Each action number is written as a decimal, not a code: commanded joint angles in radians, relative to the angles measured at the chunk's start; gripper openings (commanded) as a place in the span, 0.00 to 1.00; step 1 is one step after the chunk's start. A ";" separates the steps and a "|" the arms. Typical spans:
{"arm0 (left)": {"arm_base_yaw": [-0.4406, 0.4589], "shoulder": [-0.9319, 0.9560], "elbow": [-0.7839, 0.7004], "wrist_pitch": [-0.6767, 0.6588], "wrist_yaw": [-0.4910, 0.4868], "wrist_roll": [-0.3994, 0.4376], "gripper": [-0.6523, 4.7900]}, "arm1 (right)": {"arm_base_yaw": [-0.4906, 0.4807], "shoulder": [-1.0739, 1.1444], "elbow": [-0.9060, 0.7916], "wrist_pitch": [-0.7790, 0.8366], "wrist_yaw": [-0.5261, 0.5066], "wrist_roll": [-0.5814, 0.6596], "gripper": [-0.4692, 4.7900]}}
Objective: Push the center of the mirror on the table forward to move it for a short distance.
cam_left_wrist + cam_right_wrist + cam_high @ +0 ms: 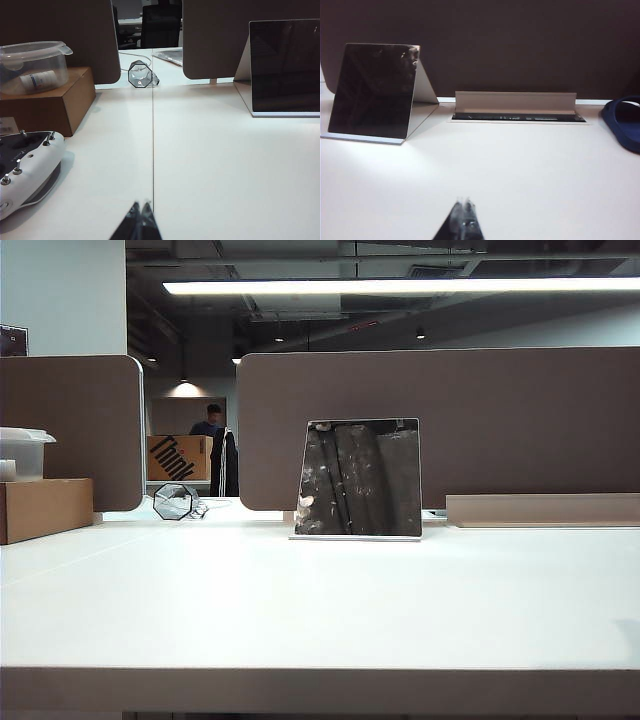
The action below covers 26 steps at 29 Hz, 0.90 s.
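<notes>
mirror standing at the far middle of the desk, leaning back on its thin white base plate, dark face turned toward the arms, just in front of the brown partition panel. propped that way to stay upright unaided, so a push at the centre of the face should slide base and glass together rather than swing one side round. little room behind it before the panel, which suits a short move only.

left gripper well above the near desk, jaws pressed together to a single point, holding nothing; mirror well ahead and off toward the other arm's side. right gripper likewise well above the desk and near, jaws closed and empty, mirror well ahead and off toward the left arm's side. neither arm visible in the exterior view, both apparently drawn back at the near edge. closed jaws make a firm blunt tip, apt for poking, not grasping.

push seemingly not yet begun. octagonal glass object beside the mirror, apart from it. cardboard box carrying a clear lidded container near the left arm, white controller closer still. cable tray flap beside the mirror.
</notes>
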 commanded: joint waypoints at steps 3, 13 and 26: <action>0.000 0.001 -0.001 0.010 0.003 0.000 0.11 | 0.002 0.000 -0.004 0.018 0.005 -0.005 0.08; 0.000 0.001 -0.001 0.010 0.003 0.000 0.11 | 0.021 0.000 -0.004 0.015 0.050 0.042 0.08; 0.000 0.001 -0.001 0.010 0.003 0.000 0.11 | 0.020 0.000 -0.004 0.014 0.050 0.042 0.08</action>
